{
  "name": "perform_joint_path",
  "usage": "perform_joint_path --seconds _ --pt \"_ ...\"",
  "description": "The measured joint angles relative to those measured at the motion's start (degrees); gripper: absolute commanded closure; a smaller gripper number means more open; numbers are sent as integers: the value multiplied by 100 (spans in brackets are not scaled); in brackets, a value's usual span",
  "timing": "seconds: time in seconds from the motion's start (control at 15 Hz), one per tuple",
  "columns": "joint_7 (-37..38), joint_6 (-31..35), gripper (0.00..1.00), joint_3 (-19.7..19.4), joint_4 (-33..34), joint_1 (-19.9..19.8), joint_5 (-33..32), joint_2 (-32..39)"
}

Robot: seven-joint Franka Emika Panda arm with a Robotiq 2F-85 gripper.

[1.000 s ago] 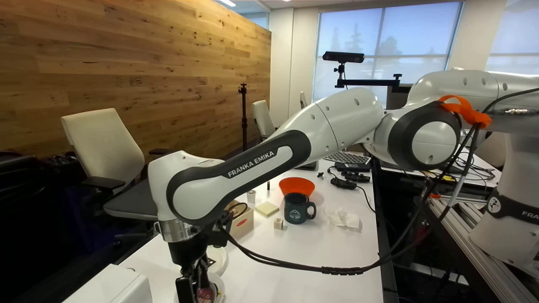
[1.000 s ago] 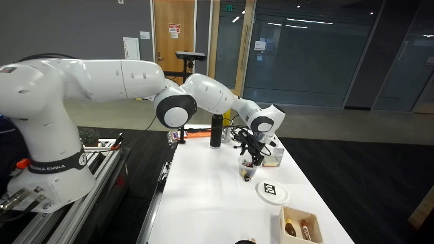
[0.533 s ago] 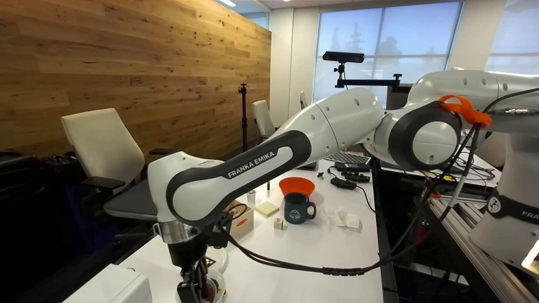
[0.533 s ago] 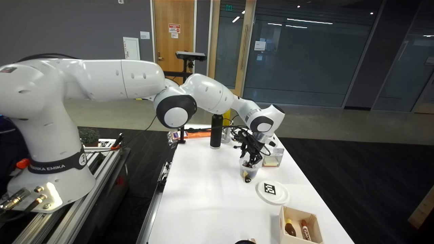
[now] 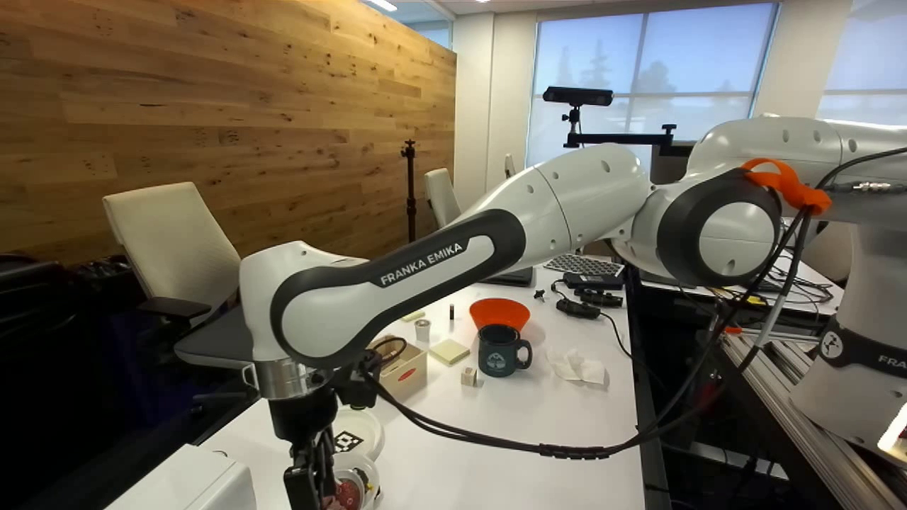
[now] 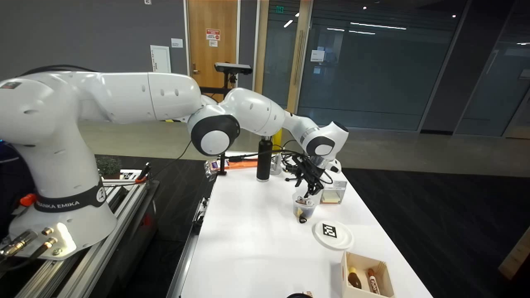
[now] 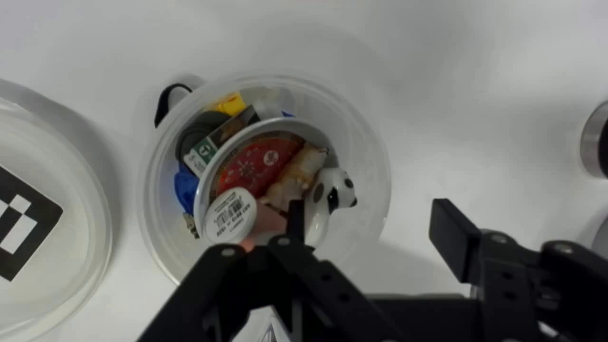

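Two fingers [image 7: 453, 240] stand apart, one above a single clear tub [image 7: 363, 156] on the worktop [image 6: 248, 240], one outside its rim. Inside sit one bowl [image 7: 278, 124], one panda figure [image 7: 327, 194], one barcoded cylinder [image 7: 231, 216]; one white disc [image 7: 81, 199] lies beside the tub.

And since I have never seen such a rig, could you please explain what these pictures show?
This is a jointed white robot arm ending in a black gripper. Two cameras stand outside the robot and show the scene from different places; a third rides on the wrist and looks down. The white table bears a clear tub holding a panda figure and other small things; also there are a round plate or lid, a wooden box, a mug, an orange bowl and a black bottle. The gripper's fingers are apart, one over the tub; it seems to hold nothing.
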Motion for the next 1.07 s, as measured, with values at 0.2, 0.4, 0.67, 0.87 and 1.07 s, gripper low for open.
perform_joint_path --seconds 0.2,0.4,0.67,0.87,1.07 --pt "-5 0 46 0 164 17 0 -1" --pt "-5 0 52 -14 196 -57 0 7" --pt "-5 0 42 -20 172 -208 5 30" --pt "-5 0 46 -20 79 -261 34 31" --pt "-5 0 45 -20 50 -256 52 34"
